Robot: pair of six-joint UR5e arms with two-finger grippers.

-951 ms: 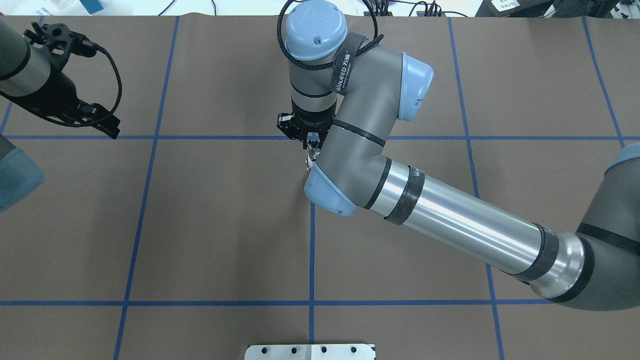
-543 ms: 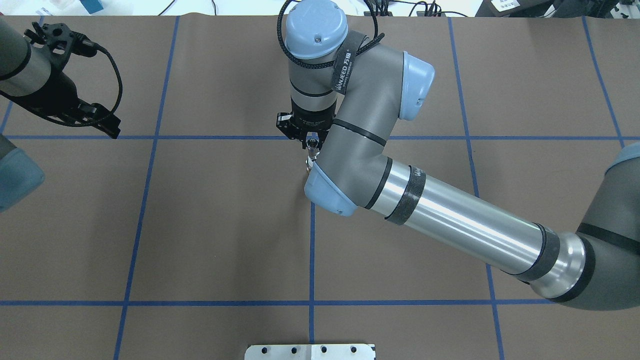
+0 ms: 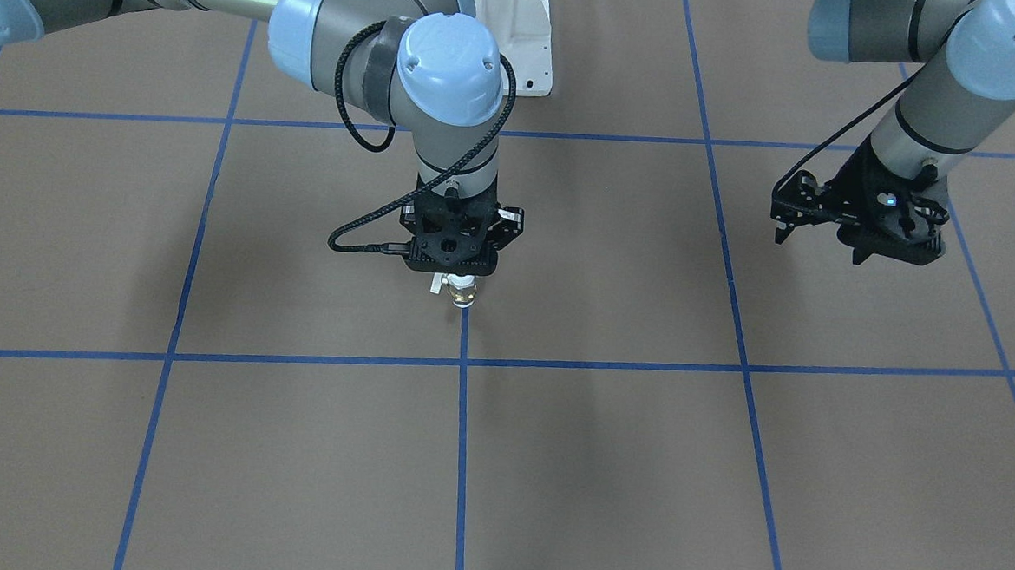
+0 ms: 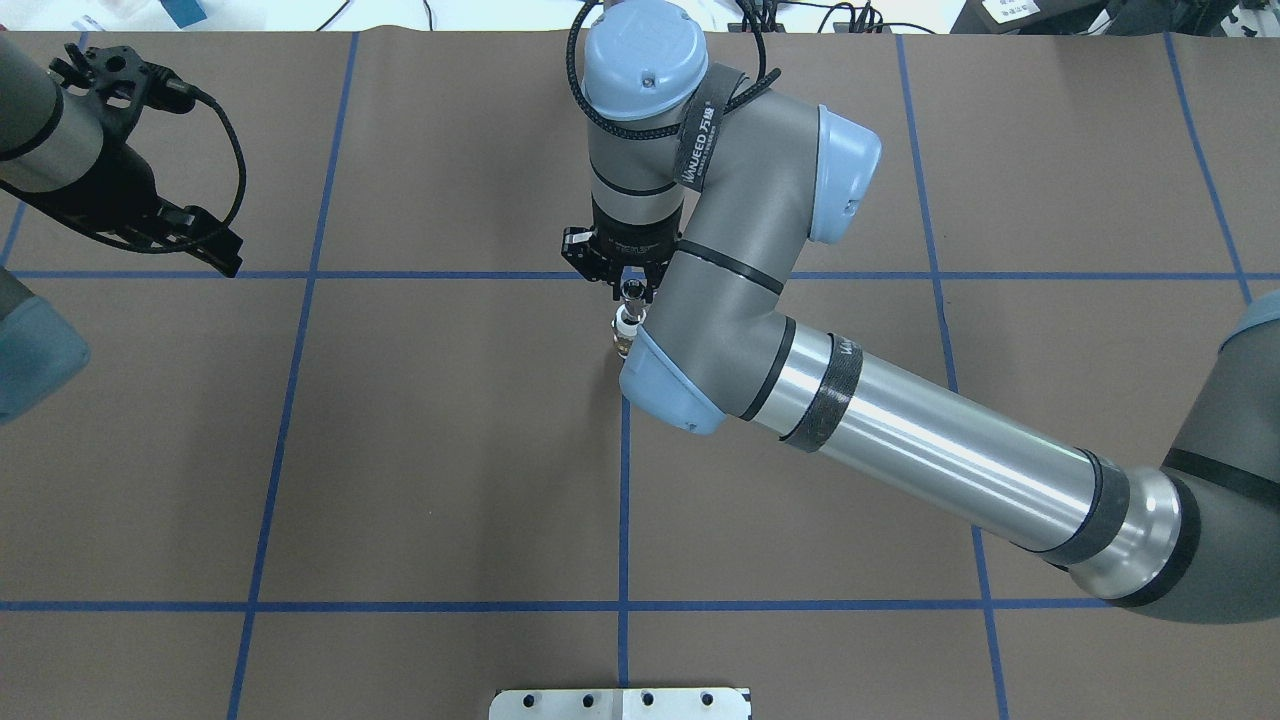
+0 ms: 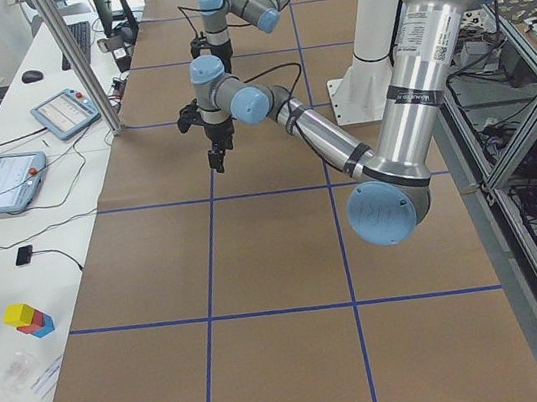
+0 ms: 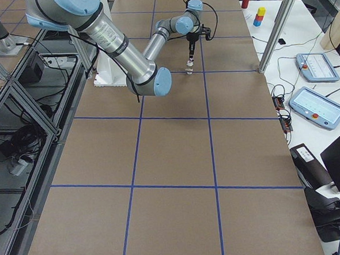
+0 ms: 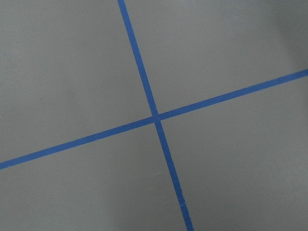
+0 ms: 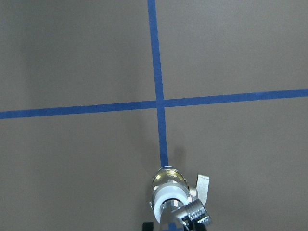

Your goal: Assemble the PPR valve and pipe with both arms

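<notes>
My right gripper points straight down over the table's middle and is shut on the upper end of the PPR valve. The valve is held upright over a blue tape line, with its brass middle, white ring and pale side lever showing. It also shows in the overhead view. A silvery threaded stub, the pipe, sits at the valve's upper end by the fingers. I cannot tell whether the valve's lower end touches the table. My left gripper hangs apart at the table's far left, open and empty.
The brown table cover carries a blue tape grid. The white bolted pedestal stands behind my right arm. A white plate lies at the near edge. Operators' tablets lie on a side bench.
My right arm has shifted slightly to the right in the overhead view, and more of the valve shows below the gripper. The left arm has not moved.
</notes>
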